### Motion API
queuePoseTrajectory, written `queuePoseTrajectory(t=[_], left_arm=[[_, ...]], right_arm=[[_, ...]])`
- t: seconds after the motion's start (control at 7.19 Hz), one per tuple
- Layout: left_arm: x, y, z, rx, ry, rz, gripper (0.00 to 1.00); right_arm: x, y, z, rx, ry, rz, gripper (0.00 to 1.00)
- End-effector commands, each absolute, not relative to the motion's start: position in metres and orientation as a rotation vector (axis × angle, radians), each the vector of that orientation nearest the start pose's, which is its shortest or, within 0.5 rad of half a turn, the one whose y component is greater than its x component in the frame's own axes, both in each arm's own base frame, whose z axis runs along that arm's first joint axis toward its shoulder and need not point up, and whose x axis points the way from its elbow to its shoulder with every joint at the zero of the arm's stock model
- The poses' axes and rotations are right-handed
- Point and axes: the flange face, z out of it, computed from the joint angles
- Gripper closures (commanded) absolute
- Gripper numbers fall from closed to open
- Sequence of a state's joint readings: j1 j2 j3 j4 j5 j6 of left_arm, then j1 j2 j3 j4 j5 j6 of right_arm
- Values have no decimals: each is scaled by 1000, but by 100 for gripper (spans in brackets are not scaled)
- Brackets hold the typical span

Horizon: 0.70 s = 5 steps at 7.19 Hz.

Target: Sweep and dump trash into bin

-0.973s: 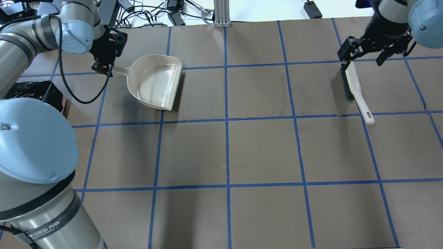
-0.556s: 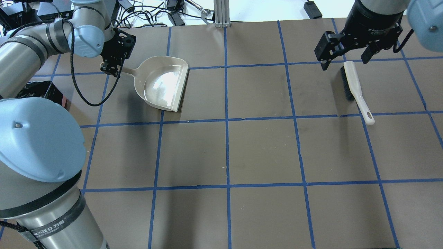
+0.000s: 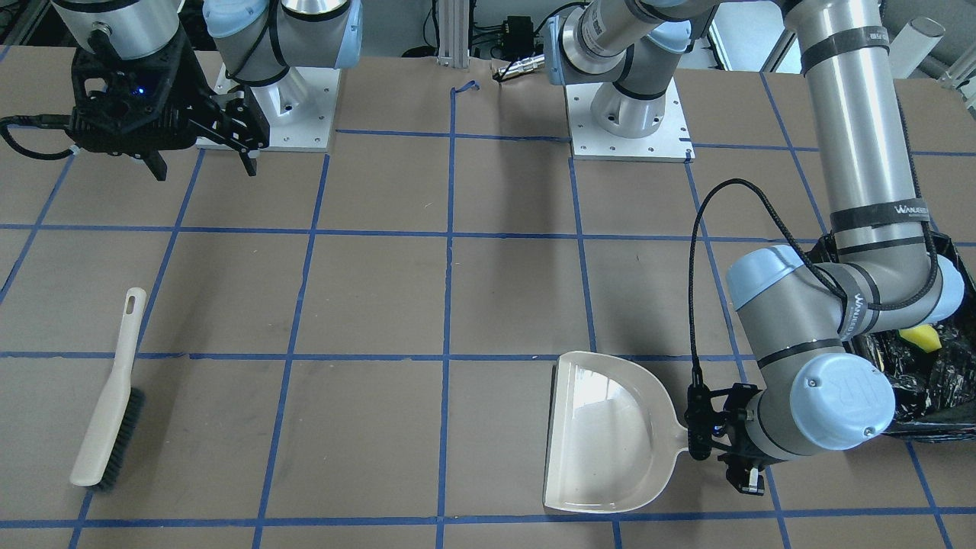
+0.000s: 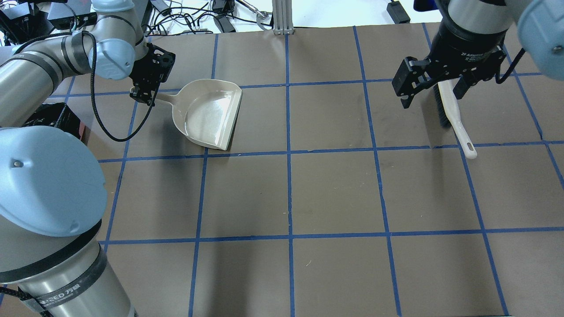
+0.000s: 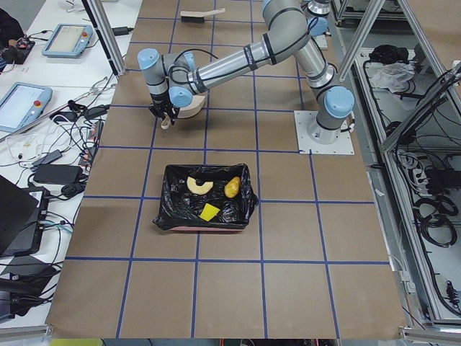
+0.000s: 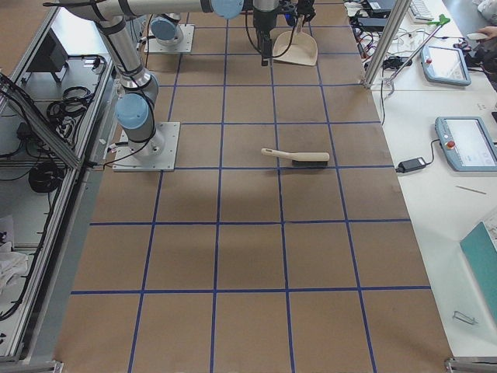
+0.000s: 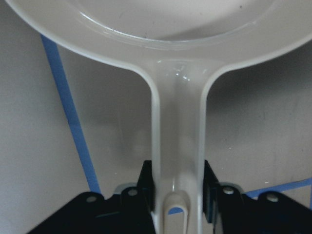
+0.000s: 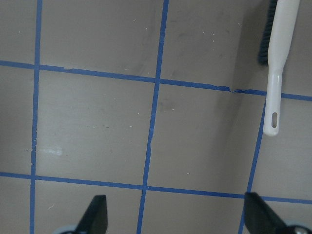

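Note:
The trash lies inside the bin (image 5: 170, 209), a black-bagged box: a croissant piece (image 5: 198, 185), a potato lump (image 5: 232, 187) and a yellow sponge piece (image 5: 209, 211). In the front-facing view the bin (image 3: 945, 381) sits behind my left arm. My left gripper (image 4: 143, 94) is shut on the handle of the beige dustpan (image 4: 209, 114), whose pan is empty and low over the table. In the left wrist view the fingers (image 7: 146, 183) clamp the dustpan handle (image 7: 176, 146). My right gripper (image 4: 431, 99) hangs open, holding nothing, above the brush (image 4: 454, 116), which lies on the table.
Brown table paper with a blue tape grid (image 4: 288, 152) covers the work area. Cables and boxes (image 4: 198, 20) crowd the far edge. The two arm bases (image 3: 629, 114) stand on white plates. The brush (image 6: 299, 157) lies mid-table on the right arm's side.
My left gripper carried the dustpan a little rightward and turned it slightly. My open right gripper rose and shifted left over the brush, which stayed put.

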State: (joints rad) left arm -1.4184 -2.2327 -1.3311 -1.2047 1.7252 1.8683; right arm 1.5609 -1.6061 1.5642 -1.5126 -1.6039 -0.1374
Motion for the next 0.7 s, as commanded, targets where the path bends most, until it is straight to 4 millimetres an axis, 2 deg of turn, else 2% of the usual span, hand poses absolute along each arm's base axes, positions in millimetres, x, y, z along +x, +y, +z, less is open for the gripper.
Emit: queuePoseTrajectory(t=[0.0,0.56], left_arm=[[-4,-725,235,-2397,-2086,-245,100],[-4,-726,233,-2391,-2094,-245,100]], right_arm=[[125,-475,489,-205,3158,71,0],[125,-475,488,-200,3160,74,0]])
